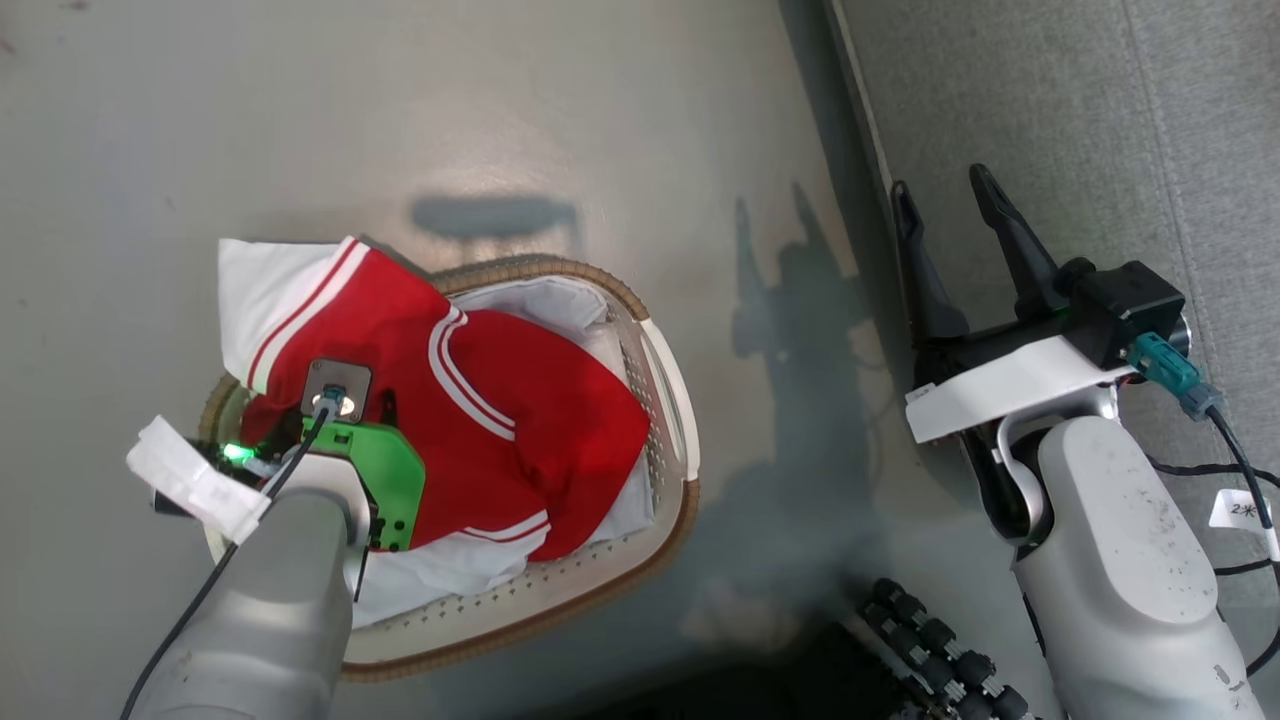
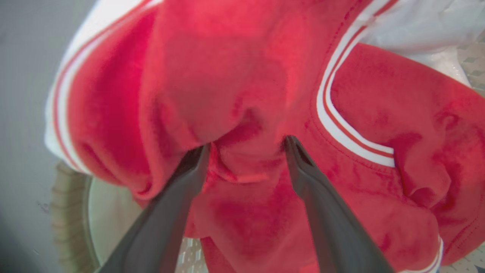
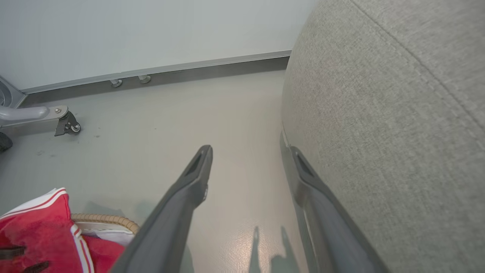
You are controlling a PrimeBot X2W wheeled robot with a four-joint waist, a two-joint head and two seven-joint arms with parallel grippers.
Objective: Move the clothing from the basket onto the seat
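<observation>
we see the left gripper [image 2: 246, 146] right on the clothing [image 2: 242, 76]: jaws spread, both fingertips [image 2: 201, 155] pushed into the red fabric, a small fold bunched between them, nothing clamped. in the head view the left wrist sits over the garment's left part and hides the fingers. the clothing lies heaped in the basket [image 1: 668, 390], filling most of it. one white-panelled corner with striped trim sticks out past the rim at the upper left of the head view. under it the white cloth liner [image 1: 545, 300] shows along the far side. the basket stands on the pale floor [image 1: 500, 100], left of the grey seat [image 1: 1080, 120] and apart from it. the right gripper [image 1: 940, 182] is spread and holds nothing, at the seat's edge, well apart from the basket. count: one garment, one basket, one liner, one seat cushion, two grippers.
</observation>
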